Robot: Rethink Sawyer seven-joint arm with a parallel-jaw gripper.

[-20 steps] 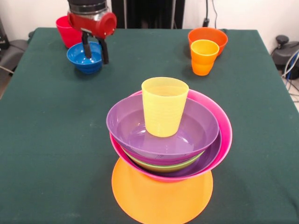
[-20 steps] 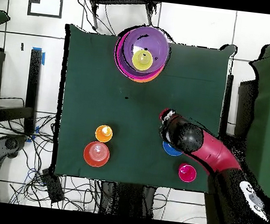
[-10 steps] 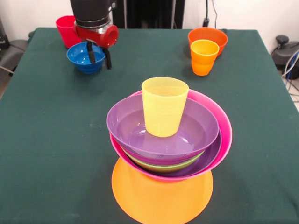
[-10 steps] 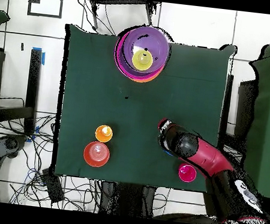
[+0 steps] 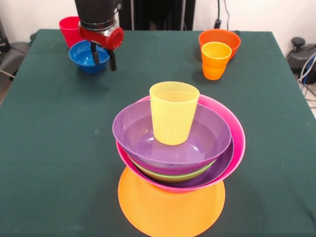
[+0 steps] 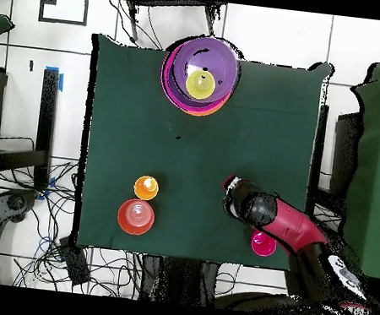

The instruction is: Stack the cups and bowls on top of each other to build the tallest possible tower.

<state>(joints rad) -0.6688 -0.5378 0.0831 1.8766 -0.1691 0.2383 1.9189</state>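
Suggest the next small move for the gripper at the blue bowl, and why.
Probably closing the fingers on the blue bowl's rim, before any lift. The gripper is down at that bowl's rim beside the red cup, with its fingers still open. The tower, topped by the yellow cup, stands well apart, so the grip comes first.

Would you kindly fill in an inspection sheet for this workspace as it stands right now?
Surface: table under a dark green cloth.
Job's things: tower has an orange base, pink, green and purple bowls, and a yellow cup upright on top. An orange cup stands before the red-orange bowl. The blue bowl sits near the red cup.
Clutter: nothing seen.
Grippers: gripper open, one finger inside the blue bowl.
Cables: tangled on the floor.
Surroundings: tiled floor.
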